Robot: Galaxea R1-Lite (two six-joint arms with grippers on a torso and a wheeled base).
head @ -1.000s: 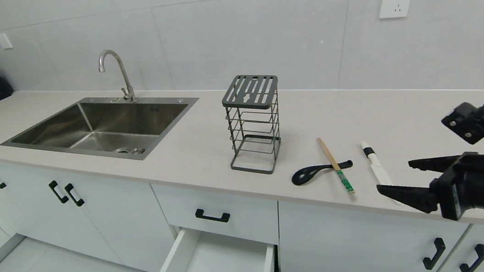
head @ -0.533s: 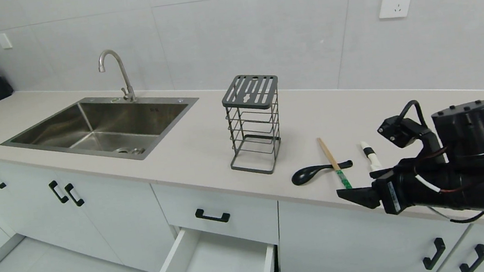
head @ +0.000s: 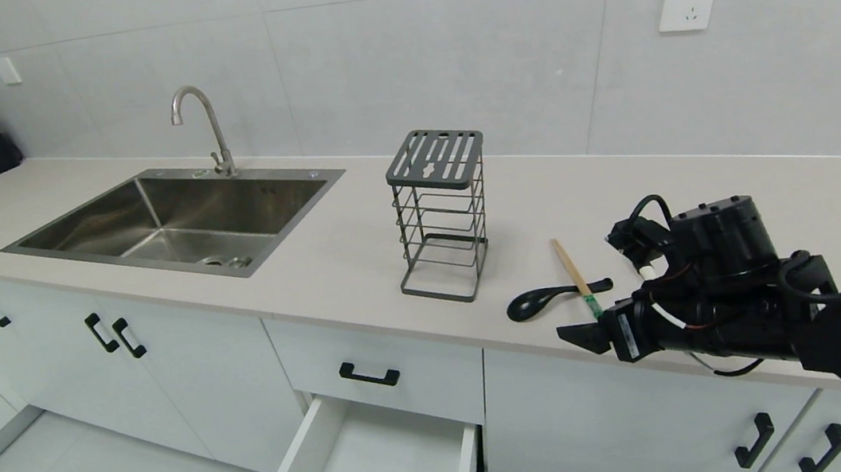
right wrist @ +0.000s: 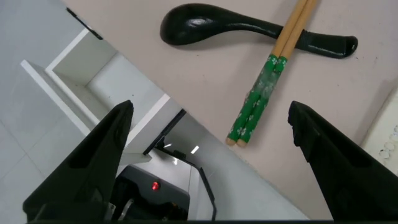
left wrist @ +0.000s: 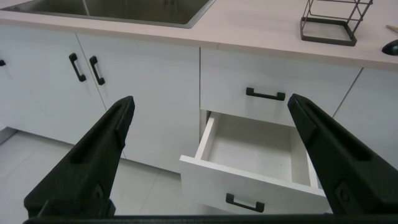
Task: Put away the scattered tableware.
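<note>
Chopsticks [right wrist: 267, 87]: tan, green-patterned ends, crossing black spoon [right wrist: 249, 31] handle. White knife [right wrist: 387, 132] cut off at edge. My right gripper [right wrist: 209, 124] spread wide, empty; left gripper [left wrist: 208, 109] wide too.

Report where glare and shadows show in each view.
Head view: even light, a soft sheen inside the sink, no hard shadows on the counter. Right wrist view: a highlight on the black spoon. Left wrist view: the open drawer is shaded at its back.

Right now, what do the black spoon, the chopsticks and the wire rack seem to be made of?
Spoon: glossy black, soft highlights; plastic or glazed ceramic. Chopsticks: pale matte bamboo or wood, green patterned ends. Rack: thin dark-grey rods, slotted top; likely coated metal.
</note>
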